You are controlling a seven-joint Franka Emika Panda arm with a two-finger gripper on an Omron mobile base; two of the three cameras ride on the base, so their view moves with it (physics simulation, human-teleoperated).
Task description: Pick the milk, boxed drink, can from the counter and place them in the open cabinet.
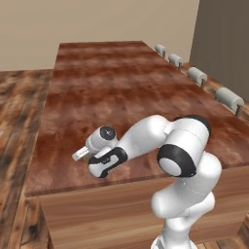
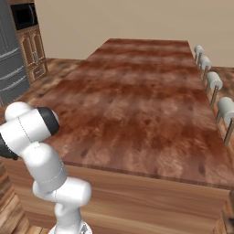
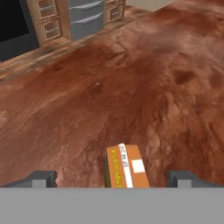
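Note:
The boxed drink, a small yellow-orange box with a white label, lies on its side on the reddish-brown counter. My gripper is open, one dark fingertip well to the left of the box and the other well to the right, neither touching it. In the left base view the gripper hangs low over the counter near its front left corner. The milk, the can and the cabinet are out of view.
Grey-topped stools line the counter's right side, also seen as stools. Beyond the counter's left side stand a grey fridge and low wooden cabinets; grey drawers show in the hand view.

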